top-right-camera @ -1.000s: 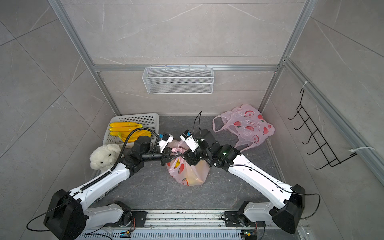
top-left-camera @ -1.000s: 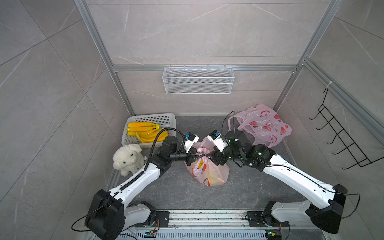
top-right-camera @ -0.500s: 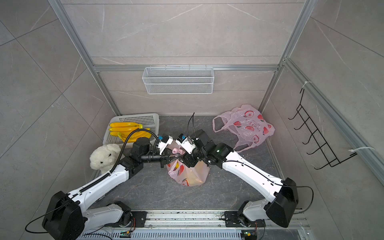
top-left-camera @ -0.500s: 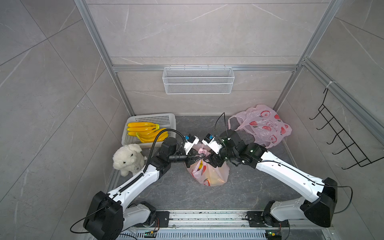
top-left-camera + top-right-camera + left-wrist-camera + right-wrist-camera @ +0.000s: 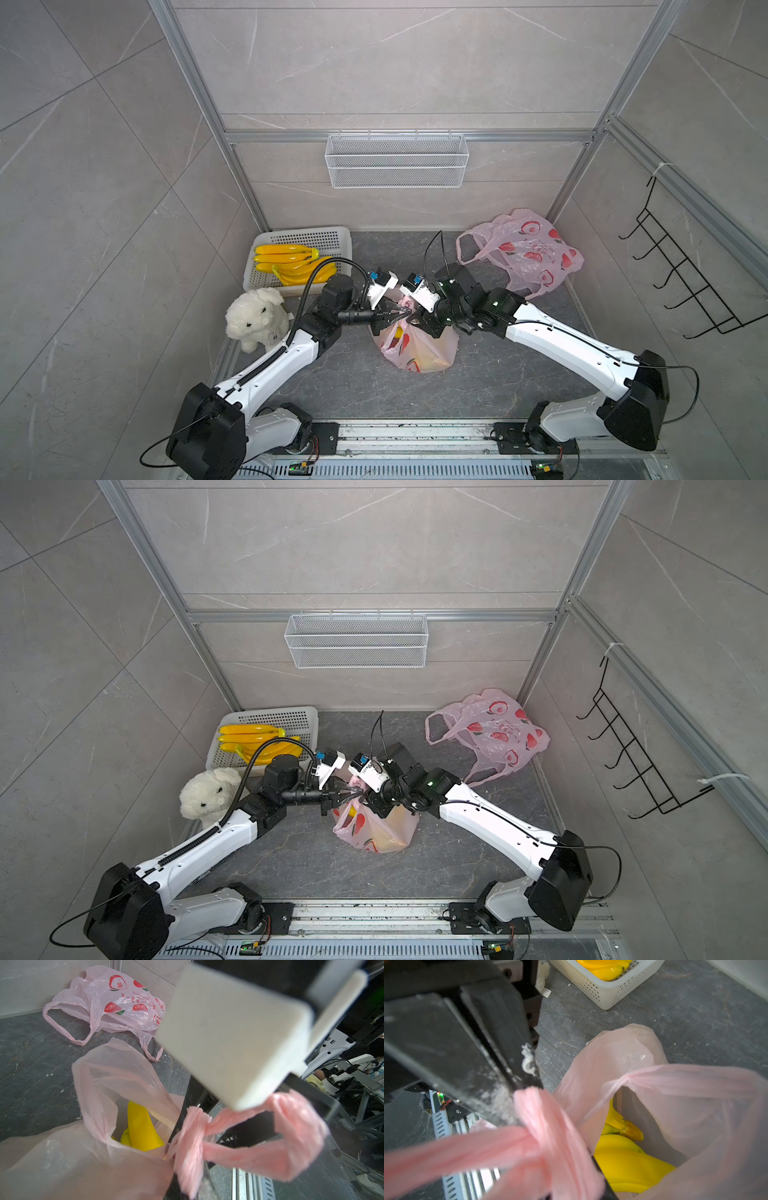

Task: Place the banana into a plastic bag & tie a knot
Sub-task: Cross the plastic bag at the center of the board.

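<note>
The translucent pink plastic bag (image 5: 419, 353) at the centre carries red prints, and a smooth yellow banana (image 5: 141, 1128) shows at its mouth. The crumpled pale pink spare bag (image 5: 523, 253) bears red motifs with green leaves, perhaps strawberries. The perforated white plastic basket (image 5: 307, 239) holds bright yellow bananas (image 5: 286, 259). The fluffy plush toy (image 5: 255, 316) is cream-white. The stone floor (image 5: 332, 386) is dark grey with pale veins.

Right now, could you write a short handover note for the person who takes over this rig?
Left gripper: shut on one twisted handle.
Right gripper: at the crossed handles; whether its jaws grip is unclear.
Bag stands between the arms, banana inside. Spare bag lies at the back right.
Done: banana bagged, handles crossed.
Left: pull the knot tight, release.
</note>
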Motion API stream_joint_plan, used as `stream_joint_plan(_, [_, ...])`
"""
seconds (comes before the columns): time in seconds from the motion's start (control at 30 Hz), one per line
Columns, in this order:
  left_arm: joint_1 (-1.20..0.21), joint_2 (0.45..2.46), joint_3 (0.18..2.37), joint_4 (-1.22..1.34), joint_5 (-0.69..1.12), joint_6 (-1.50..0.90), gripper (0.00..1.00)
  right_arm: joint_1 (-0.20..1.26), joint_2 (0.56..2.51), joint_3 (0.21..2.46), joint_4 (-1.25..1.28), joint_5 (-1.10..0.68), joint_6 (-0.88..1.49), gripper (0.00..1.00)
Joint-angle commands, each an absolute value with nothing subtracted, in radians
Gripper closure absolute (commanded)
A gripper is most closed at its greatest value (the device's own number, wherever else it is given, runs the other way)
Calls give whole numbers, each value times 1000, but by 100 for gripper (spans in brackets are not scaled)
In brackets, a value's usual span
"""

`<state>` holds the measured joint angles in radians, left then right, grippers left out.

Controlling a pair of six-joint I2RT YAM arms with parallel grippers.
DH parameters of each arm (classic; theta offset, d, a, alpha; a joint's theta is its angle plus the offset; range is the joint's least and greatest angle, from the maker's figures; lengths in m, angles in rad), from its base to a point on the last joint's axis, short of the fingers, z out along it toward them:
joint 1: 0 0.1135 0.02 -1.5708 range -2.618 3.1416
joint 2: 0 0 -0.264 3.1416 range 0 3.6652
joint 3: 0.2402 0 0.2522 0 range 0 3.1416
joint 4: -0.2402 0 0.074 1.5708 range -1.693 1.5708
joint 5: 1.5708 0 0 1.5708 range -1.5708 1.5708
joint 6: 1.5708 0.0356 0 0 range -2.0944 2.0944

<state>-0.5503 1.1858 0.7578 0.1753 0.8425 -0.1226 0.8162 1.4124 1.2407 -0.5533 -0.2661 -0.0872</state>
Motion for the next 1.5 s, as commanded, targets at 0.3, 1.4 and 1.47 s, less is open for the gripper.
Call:
stream_joint_plan(0.3, [-561,1129,741,192,803,-87,91,824,1350,1153,-441,-126,10,100])
stream_joint_plan(1.4, [-563,1221,792,99,697,-51,100,815,1272,1169,-546,-137,-10,100])
stream_joint_plan(1.47, [-562,1214,789,107,697,-58,100,815,1272,1172,-551,-123,-11,100])
